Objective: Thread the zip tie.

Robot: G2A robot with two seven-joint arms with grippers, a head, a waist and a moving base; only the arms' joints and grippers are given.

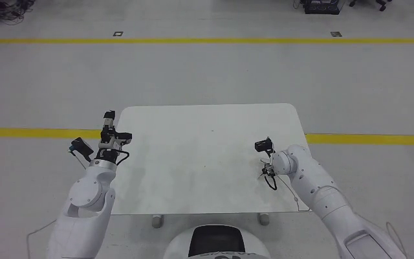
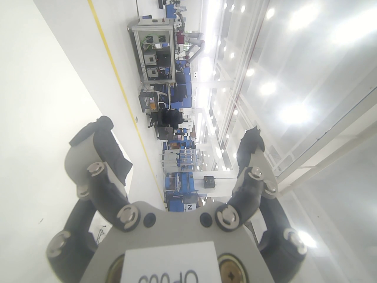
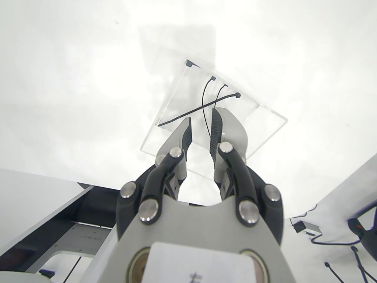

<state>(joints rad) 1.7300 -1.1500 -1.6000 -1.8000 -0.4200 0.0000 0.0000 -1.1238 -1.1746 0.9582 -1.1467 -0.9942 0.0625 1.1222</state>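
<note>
Empty left claw (image 1: pixel 108 117) (image 2: pixel 178 128) spread wide at the left edge of the table (image 1: pixel 207 162), right claw (image 3: pixel 201 116) (image 1: pixel 264 169) parted a little near the right edge, gripping nothing, black zip ties (image 3: pixel 237 95) lay on a clear plate (image 3: pixel 265 125) just beyond it, one strand between its jaws.

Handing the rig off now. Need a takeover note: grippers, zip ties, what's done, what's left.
Left gripper: open, empty, at the table's left edge, pointing out at the room.
Right gripper: open, holding nothing, poised over the clear tray.
Zip ties: several lie loose in the tray, one crossing another.
Done: nothing; no tie gripped or threaded.
Left: pick a tie, feed its tail through its head.
</note>
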